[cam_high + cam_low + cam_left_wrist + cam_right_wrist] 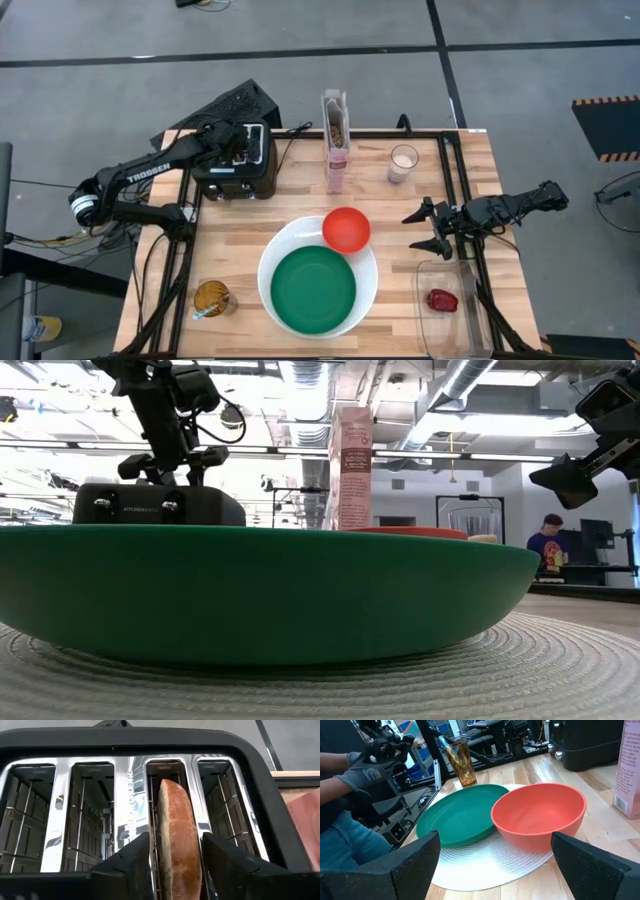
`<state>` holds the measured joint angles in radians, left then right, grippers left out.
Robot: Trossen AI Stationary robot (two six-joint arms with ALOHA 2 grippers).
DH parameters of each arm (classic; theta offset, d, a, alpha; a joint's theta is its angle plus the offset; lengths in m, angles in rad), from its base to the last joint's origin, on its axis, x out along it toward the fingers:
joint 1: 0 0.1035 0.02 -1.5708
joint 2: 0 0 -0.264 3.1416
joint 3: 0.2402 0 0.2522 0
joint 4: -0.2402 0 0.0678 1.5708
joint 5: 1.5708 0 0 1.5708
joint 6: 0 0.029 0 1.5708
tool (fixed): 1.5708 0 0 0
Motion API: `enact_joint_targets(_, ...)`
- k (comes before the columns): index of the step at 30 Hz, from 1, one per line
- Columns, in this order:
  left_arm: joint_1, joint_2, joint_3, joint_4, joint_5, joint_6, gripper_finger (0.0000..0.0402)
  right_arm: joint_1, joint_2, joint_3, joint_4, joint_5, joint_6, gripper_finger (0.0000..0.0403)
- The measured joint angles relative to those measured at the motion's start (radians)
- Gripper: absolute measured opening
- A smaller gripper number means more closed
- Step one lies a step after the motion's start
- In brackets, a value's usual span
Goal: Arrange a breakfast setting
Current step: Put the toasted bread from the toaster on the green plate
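Observation:
A toasted bagel [177, 845] stands on edge in a slot of the black toaster [238, 160] at the table's far left. My left gripper [176, 870] is partly open above the toaster, one finger on each side of the bagel's top. My right gripper [425, 228] is open and empty above the table's right side, facing the red bowl [537, 815]. The bowl rests on the far right rim of the large white placemat [368, 290], and the green plate [313, 290] lies on that placemat. The pink cereal box [336, 145] stands at the far edge. A dark red food item [442, 300] lies in a clear tray. My left gripper comes at the bagel from above, pointing down into the toaster. Its fingers [132, 867] stand on either side of the bagel's upper edge [172, 800]. I cannot tell whether they touch it. The bagel stands upright in the slot.
A glass of milk [403, 163] stands right of the cereal box. An amber glass [211, 298] with a utensil in it stands at the near left. The clear tray [450, 310] lies at the near right. A person's gloved hand [365, 765] shows beyond the table's near side.

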<state>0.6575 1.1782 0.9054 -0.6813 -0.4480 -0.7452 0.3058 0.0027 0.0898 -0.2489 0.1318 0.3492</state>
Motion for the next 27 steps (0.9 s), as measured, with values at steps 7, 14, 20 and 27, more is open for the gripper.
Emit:
enact_joint_targets(7, 0.0, 0.0, 0.0, -0.001, 0.024, 0.0, 0.0083, 0.0, 0.0, 0.0, 0.0, 0.0, 0.0, 0.0399)
enact_joint_targets(14, 0.0, 0.0, 0.0, -0.001, 0.025, -0.002, 0.0019, 0.0, 0.0, 0.0, 0.0, 0.0, 0.0, 0.0399)
enact_joint_targets(20, 0.0, -0.021, 0.0, -0.007, 0.043, -0.006, 0.0017, 0.0, 0.0, 0.0, 0.0, 0.0, 0.0, 0.0399)
enact_joint_targets(27, 0.0, -0.105, 0.0, -0.039, 0.06, -0.004, 0.0021, 0.0, 0.0, 0.0, 0.0, 0.0, 0.0, 0.0399)
